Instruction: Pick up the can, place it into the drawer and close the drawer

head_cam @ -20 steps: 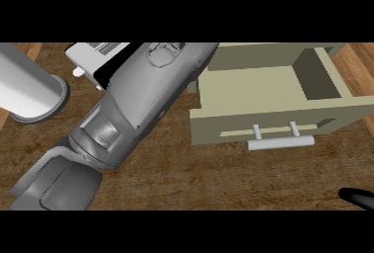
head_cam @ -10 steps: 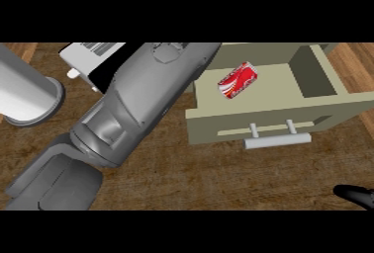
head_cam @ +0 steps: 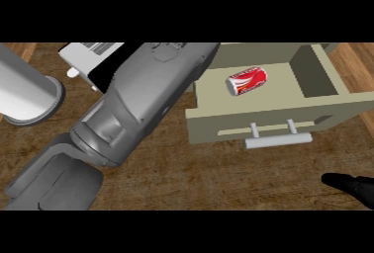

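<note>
One step remains, we judge: with the can (head_cam: 247,81) lying on its side inside the open drawer (head_cam: 343,104), we must push its handle (head_cam: 278,141) shut, though our left hand is hidden and our right hand (head_cam: 352,185) too cropped to read.

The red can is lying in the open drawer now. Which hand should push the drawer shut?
Probably the right hand. It shows at the lower right, below the beige open drawer and its grey bar handle. The left forearm stretches up past the drawer's left side, its hand out of sight. The red can lies inside.
</note>
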Controlling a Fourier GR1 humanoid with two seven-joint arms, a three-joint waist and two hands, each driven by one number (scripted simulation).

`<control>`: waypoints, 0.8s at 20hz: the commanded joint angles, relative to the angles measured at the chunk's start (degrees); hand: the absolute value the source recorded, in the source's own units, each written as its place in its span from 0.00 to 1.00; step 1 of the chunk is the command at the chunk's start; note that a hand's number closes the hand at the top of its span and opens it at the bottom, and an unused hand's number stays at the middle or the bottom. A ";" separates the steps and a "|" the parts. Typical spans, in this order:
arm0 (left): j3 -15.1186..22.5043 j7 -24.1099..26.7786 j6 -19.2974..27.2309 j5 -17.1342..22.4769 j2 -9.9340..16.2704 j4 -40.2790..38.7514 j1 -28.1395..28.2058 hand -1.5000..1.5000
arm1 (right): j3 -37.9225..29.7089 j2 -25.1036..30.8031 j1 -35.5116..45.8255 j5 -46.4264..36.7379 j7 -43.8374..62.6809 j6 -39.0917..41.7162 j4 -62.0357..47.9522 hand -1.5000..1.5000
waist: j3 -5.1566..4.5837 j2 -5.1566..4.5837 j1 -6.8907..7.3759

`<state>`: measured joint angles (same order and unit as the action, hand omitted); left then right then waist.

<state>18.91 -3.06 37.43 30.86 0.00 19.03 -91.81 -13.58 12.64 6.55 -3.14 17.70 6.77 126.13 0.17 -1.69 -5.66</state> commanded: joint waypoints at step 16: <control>-1.56 3.91 -0.21 3.59 0.01 -4.13 -4.19 0.00 | 16.60 6.44 13.79 -33.90 -10.64 -3.32 -22.49 0.00 | -0.07 0.21 3.83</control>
<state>17.64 0.95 37.33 35.15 0.00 17.07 -93.70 -0.03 18.70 16.64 -31.44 8.06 4.59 109.15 0.12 -1.52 -2.58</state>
